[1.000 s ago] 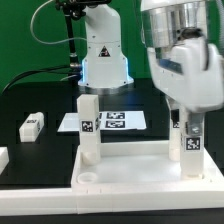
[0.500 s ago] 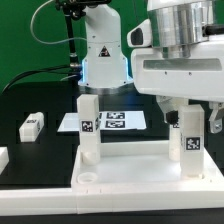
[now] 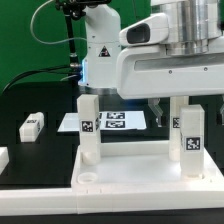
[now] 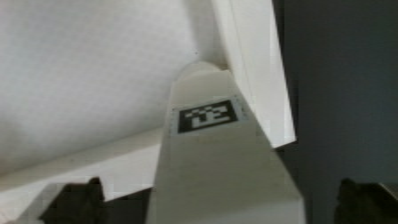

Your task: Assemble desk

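Nearest the camera, the white plastic tray-like rectangular tabletop (image 3: 130, 170) is seen lying rim-up on the black table (image 3: 30, 105), with one white square tagged leg (image 3: 88, 128) standing at its 9 o'clock side and another white tagged leg (image 3: 188, 135) at 3 o'clock, smooth and matte. The gripper (image 4: 210, 200) is held above the latter leg with fingers (image 4: 75, 200) spread wide, gripping nothing. Beyond, at 12 o'clock, the marker board (image 3: 108, 121) lies flat; a misaligned closing could tip the leg.
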Controlling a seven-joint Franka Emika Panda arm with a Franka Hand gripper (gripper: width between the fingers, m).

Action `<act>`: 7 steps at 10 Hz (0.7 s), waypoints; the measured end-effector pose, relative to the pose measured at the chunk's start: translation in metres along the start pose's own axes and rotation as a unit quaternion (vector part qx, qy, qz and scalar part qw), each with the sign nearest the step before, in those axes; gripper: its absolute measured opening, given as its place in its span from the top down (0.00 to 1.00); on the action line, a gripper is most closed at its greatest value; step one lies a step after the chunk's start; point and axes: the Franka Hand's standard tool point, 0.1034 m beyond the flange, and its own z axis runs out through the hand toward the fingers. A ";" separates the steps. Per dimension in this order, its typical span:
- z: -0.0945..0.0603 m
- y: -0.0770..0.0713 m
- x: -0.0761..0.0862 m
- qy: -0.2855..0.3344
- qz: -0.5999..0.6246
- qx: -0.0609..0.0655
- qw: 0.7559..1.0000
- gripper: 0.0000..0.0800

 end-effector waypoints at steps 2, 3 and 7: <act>0.000 0.000 0.000 0.000 0.005 0.000 1.000 0.48; 0.000 0.000 0.000 0.000 0.062 0.001 0.998 0.48; 0.001 0.000 -0.002 -0.002 0.268 -0.002 0.964 0.64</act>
